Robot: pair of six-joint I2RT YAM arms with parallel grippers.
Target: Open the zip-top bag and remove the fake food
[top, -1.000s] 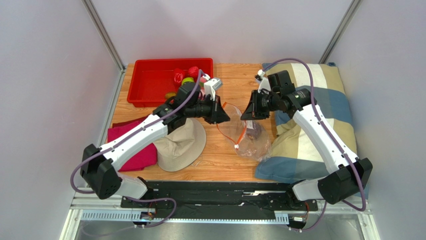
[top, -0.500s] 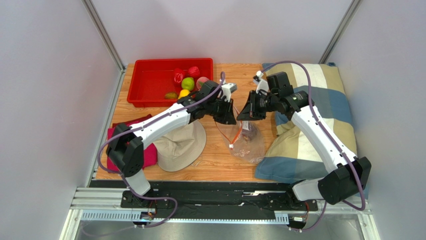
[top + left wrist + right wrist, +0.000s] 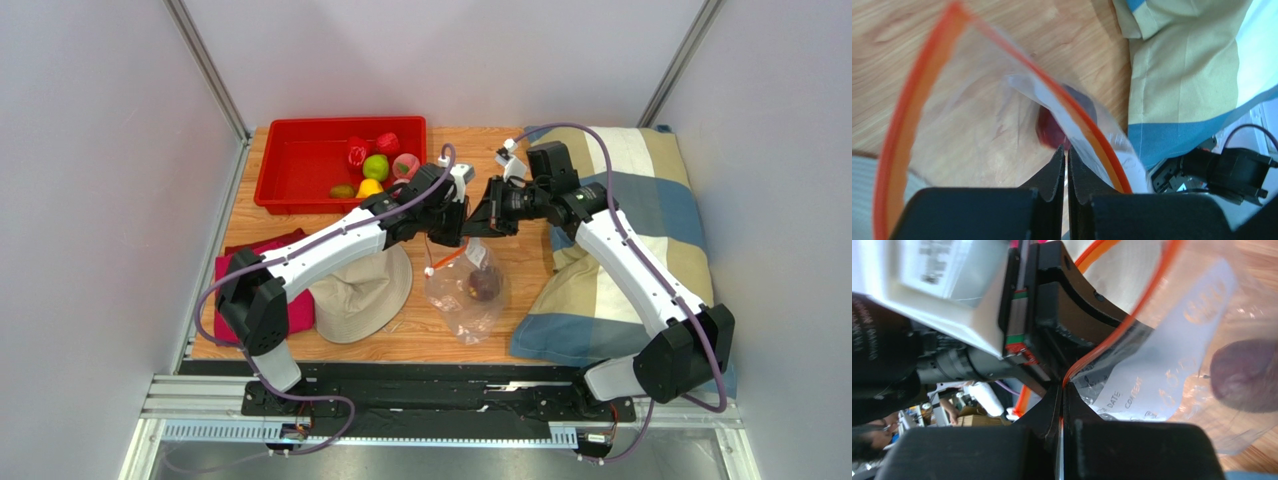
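Bare wood lies open at the table's (image 3: 482, 146) far edge between the red tray (image 3: 268, 172) and the pillow (image 3: 662, 182), and at the near edge before the zip-top bag (image 3: 463, 302). The hat (image 3: 362, 296) and red cloth (image 3: 228, 268) crowd the near left corner; the left gripper (image 3: 456, 216) and right gripper (image 3: 481, 216), meeting, bar the middle.

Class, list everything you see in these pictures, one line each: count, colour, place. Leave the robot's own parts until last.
table: one, light wood, under everything
tray: one, red, back left
fake food in tray: seven; two red, green, yellow, two pink, brownish; right end
zip-top bag: one, clear with orange zipper strip, mid-table
fake food in bag: one, dark maroon, low inside
hat: one, beige, front left
cloth: one, red, left of hat
pillow: one, blue, tan and white, right side
left gripper: one, black, shut inside bag's open mouth
right gripper: one, black, shut on bag's rim
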